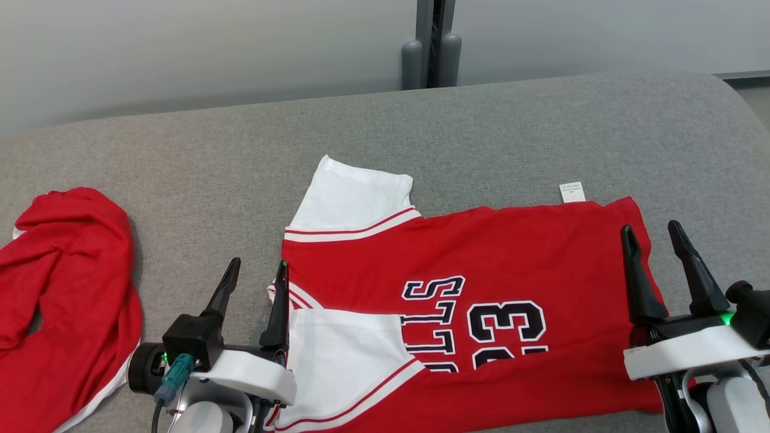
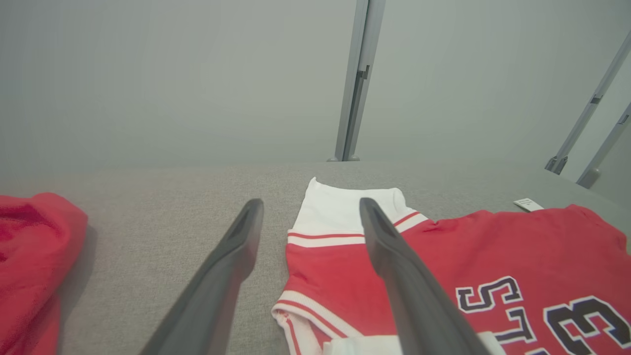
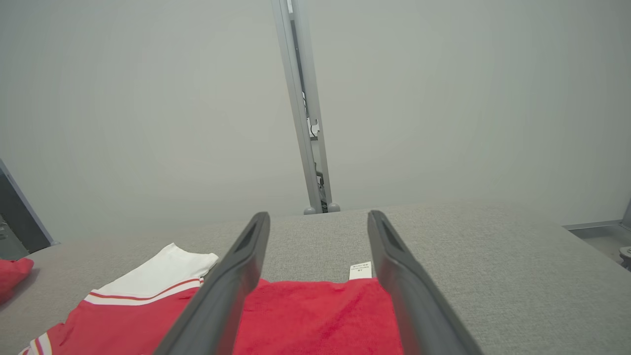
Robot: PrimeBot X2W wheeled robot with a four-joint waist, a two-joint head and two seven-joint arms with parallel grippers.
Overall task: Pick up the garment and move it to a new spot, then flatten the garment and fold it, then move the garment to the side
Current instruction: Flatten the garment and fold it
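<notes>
The garment (image 1: 481, 264) is a red jersey with white sleeves and dark lettering, spread flat on the grey table (image 1: 421, 132), its near sleeve folded inward. My left gripper (image 1: 255, 275) hovers open at the jersey's left edge, near the collar, with nothing between its fingers. At the jersey's right edge my right gripper (image 1: 652, 233) stands open and empty too. In the left wrist view the jersey (image 2: 493, 256) lies right of my left gripper (image 2: 310, 207). The right wrist view shows the jersey's hem (image 3: 315, 310) and its white label (image 3: 360, 270) between the fingers of my right gripper (image 3: 318, 219).
A second red garment (image 1: 66, 294) lies crumpled at the table's left end. A grey post (image 1: 433, 42) stands behind the table against a pale wall. Bare grey tabletop stretches beyond the jersey and to its right.
</notes>
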